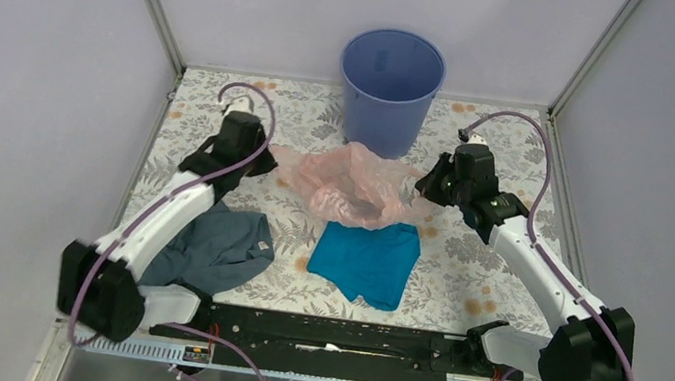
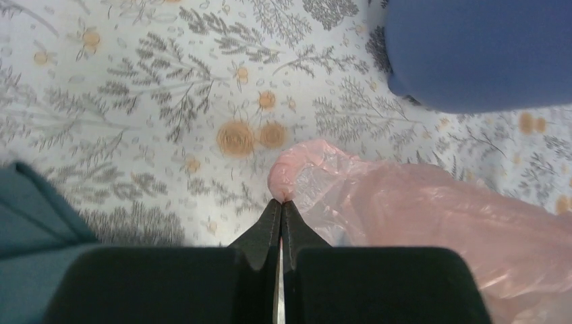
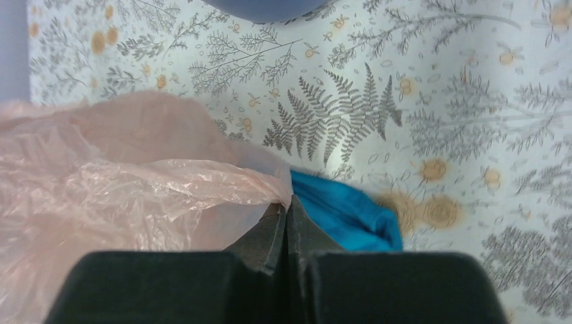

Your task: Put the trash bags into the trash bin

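Note:
A thin pink trash bag (image 1: 354,185) is stretched across the middle of the table, just in front of the blue trash bin (image 1: 390,88). My left gripper (image 1: 268,155) is shut on the bag's left end; in the left wrist view a pinched knob of the pink trash bag (image 2: 378,216) pokes out past my left gripper (image 2: 281,202). My right gripper (image 1: 423,189) is shut on the bag's right edge, and in the right wrist view the pink trash bag (image 3: 121,182) spreads left from my right gripper (image 3: 286,209). The trash bin (image 2: 479,50) stands upright and open.
A teal cloth (image 1: 369,260) lies under the bag's near edge, also showing as the teal cloth (image 3: 351,212) in the right wrist view. A grey-blue cloth (image 1: 215,248) lies by the left arm. Grey walls enclose the floral table (image 1: 489,267) on three sides.

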